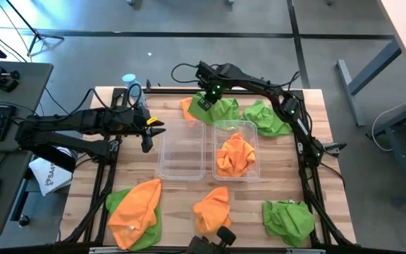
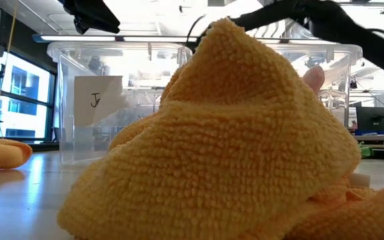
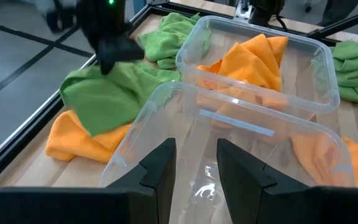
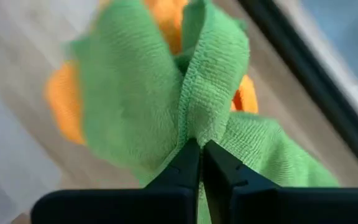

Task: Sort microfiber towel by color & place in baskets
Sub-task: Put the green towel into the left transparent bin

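Pinching a looped-pile green towel (image 4: 185,93), the right gripper (image 4: 201,152) is clamped on it; we note the left gripper (image 3: 194,165) parted (clear bin (image 3: 229,124) below).

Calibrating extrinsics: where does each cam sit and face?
High: overhead, straight down on the wooden table; both arms show.
Low: table level, blocked by a bright orange microfiber towel; arms overhead.
Left wrist: faces two clear plastic bins; left pincer open.
Right wrist: right pincer shut on a bright green microfiber towel.
Shared: left wrist and high both show that green towel.
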Controlling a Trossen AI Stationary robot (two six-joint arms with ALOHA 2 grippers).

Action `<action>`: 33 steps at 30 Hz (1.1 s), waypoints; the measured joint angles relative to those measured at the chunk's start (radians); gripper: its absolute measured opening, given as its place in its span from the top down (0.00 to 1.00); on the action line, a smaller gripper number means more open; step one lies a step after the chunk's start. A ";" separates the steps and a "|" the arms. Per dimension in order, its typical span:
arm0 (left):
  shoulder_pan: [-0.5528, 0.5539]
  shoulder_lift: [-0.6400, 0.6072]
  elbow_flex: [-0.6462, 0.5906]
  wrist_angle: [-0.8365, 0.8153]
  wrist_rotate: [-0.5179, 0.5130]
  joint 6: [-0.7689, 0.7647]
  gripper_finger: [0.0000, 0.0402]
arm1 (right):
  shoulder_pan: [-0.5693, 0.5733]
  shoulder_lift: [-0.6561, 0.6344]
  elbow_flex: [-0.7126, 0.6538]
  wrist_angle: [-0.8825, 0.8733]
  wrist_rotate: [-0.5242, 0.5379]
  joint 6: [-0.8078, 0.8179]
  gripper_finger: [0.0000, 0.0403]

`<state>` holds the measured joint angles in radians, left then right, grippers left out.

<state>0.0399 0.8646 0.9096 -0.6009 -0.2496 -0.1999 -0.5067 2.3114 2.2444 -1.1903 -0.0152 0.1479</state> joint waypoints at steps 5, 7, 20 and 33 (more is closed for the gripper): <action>0.000 0.000 0.000 -0.001 0.000 -0.007 0.74 | 0.032 -0.140 0.000 -0.003 0.050 -0.017 0.99; 0.000 0.000 0.000 -0.001 0.000 -0.007 0.74 | 0.046 -0.205 0.000 -0.004 0.074 -0.018 0.99; 0.000 0.000 0.000 -0.005 -0.005 0.001 0.74 | 0.181 -0.512 0.000 0.190 0.133 -0.018 1.00; 0.000 -0.054 0.000 -0.052 -0.019 0.046 0.74 | 0.400 -0.511 0.000 0.402 0.055 -0.100 1.00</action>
<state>0.0399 0.8107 0.9100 -0.6530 -0.2685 -0.1539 -0.1064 1.8008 2.2444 -0.7885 0.0402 0.0484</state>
